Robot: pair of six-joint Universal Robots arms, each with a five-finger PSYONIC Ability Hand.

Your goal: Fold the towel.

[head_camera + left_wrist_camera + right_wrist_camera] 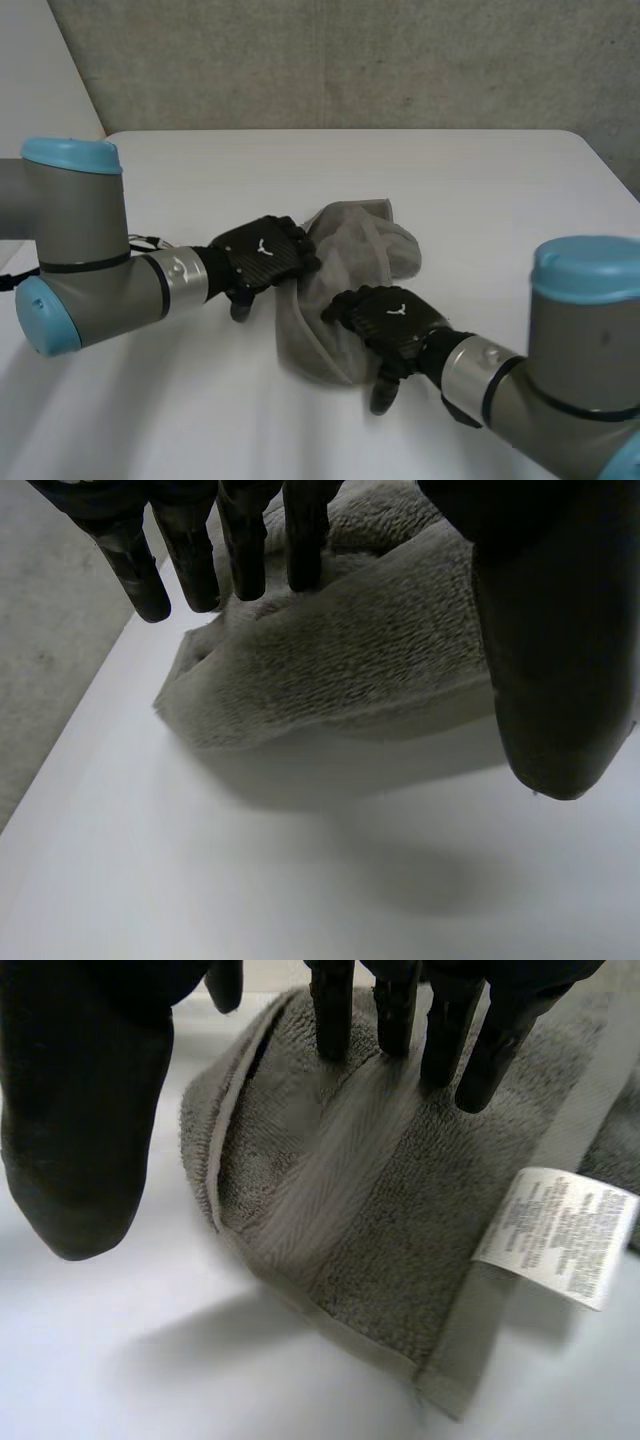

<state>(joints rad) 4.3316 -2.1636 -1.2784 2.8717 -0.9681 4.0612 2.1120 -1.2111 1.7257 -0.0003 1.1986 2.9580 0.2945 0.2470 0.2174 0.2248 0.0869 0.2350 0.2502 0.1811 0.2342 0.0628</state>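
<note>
The grey towel (352,248) lies crumpled near the middle of the white table (300,165), between the two hands; the head view shows the left hand (262,255) at the heap's left edge and the right hand (392,318) on its near part, closer to the robot.

The left wrist view adds what the head view hides: the left hand's fingers (243,550) reach out fairly straight with their tips on top of the towel (370,660), while the thumb (550,660) stands apart from them and pinches nothing; the cloth's edge below throws a shadow on the table (300,880).

The right wrist view shows the right hand's fingers (333,1015) straight too, tips resting on a woven band of the towel (400,1250), thumb (85,1110) held clear over the table (150,1380) — no grasp; a white care label (555,1235) sits on the hem just beside the fingertips.
</note>
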